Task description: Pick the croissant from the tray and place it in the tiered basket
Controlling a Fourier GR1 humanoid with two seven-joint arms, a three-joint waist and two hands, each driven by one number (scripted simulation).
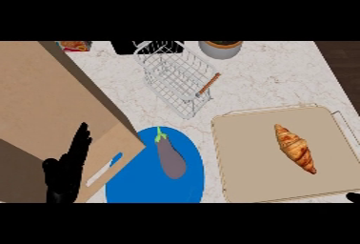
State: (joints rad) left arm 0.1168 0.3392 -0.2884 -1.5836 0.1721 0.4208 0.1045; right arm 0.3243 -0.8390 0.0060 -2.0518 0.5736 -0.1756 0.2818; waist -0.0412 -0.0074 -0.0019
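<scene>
So the whole thing sits on a pale marbled stone desk [281, 71]. Biggest item is a big tan cardboard-looking box [42, 109] taking up the left side, slanting from the far left down toward the near middle, with a small white strip on its near face.

Next up, the flat beige rectangular tray [246, 157] on the right near side. The golden-brown croissant [295, 148] is lying on it, a bit right of the tray's centre, pointing diagonally from far-left to near-right. Nobody's touching it.

Left of the tray, just beside it, there's a round bright blue plate [134, 183] with a purple eggplant with a green stem [169, 157] lying on it, stem end toward the far side. The plate's left edge tucks against the box.

Further back in the middle is the white wire tiered basket [175, 78], with a thin brown-handled bit on its right side. Behind it at the far edge, a grey round pot [221, 48], something dark next to it, and a little orange packet thing [76, 45] at far left — can't tell what those are really.

Left black hand [67, 169] is at the near left, in front of the box, fingers straight and spread, pointing far. Right hand [353, 197]: only a tiny black sliver pokes in at the near right corner, so I can't tell its state.
</scene>
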